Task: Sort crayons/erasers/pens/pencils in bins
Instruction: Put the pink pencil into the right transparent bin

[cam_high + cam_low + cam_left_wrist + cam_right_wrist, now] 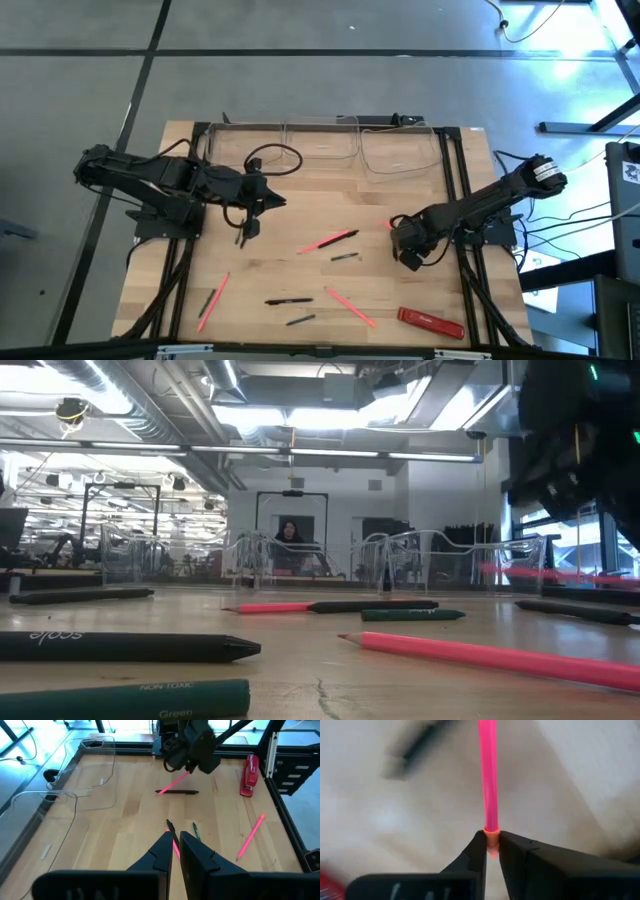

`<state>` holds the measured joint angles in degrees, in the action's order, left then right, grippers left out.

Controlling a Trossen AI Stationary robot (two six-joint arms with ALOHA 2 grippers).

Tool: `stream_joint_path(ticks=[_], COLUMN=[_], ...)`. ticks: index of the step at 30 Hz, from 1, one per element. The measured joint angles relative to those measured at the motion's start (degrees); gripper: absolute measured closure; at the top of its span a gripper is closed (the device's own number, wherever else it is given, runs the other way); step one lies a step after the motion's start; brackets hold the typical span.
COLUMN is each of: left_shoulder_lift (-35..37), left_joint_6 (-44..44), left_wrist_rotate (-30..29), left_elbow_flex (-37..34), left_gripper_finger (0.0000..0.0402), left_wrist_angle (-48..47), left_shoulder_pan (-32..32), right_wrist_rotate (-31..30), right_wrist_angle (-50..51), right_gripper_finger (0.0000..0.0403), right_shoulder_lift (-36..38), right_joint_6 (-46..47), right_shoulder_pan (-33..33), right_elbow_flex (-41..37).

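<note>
Three bins [320, 145], perhaps twelve sticks [328, 240].

The pale wooden tabletop [300, 260] is lit evenly from above in the high view, and only faint, short shadows are cast beside the sticks. A bluish glare is seen on the grey floor [560, 90] at the upper right. In the low view, strong overexposure is produced by the ceiling light panels [330, 415], and the room behind is left hazy. The nearest dark green crayon [120, 700] is rendered soft, and the dark arm housing [580, 430] at the upper right is blurred. In the right wrist view the background is smeared by heavy blur; only the bright pink stick [489, 780] is seen distinctly. Cool daylight is cast across the left wrist view.
</note>
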<state>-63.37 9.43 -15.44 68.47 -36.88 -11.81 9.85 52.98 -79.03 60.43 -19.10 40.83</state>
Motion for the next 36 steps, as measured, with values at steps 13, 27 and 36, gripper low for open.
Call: stream_joint_path(ticks=[13,27,36], left_shoulder_lift=[0.0,0.0,0.0], left_joint_6=[0.0,0.4,0.9], left_wrist_rotate=[0.0,-0.4,-4.8], left_elbow_flex=[0.0,0.0,0.0], left_gripper_finger=[0.0374,0.0374,0.0374], left_wrist_angle=[0.0,0.1,0.1], left_shoulder_pan=[0.0,0.1,0.3], right_wrist_rotate=[-8.1,-25.8,-34.5], right_wrist_angle=[28.1,37.0,30.4], right_gripper_finger=[0.0363,0.0362,0.0361], right_shoulder_lift=[1.8,-2.7,-12.1], right_joint_6=[-16.6,-58.1,-77.3], right_shoulder_pan=[11.3,40.6,50.5], right_elbow_flex=[23.7,33.3,33.3])
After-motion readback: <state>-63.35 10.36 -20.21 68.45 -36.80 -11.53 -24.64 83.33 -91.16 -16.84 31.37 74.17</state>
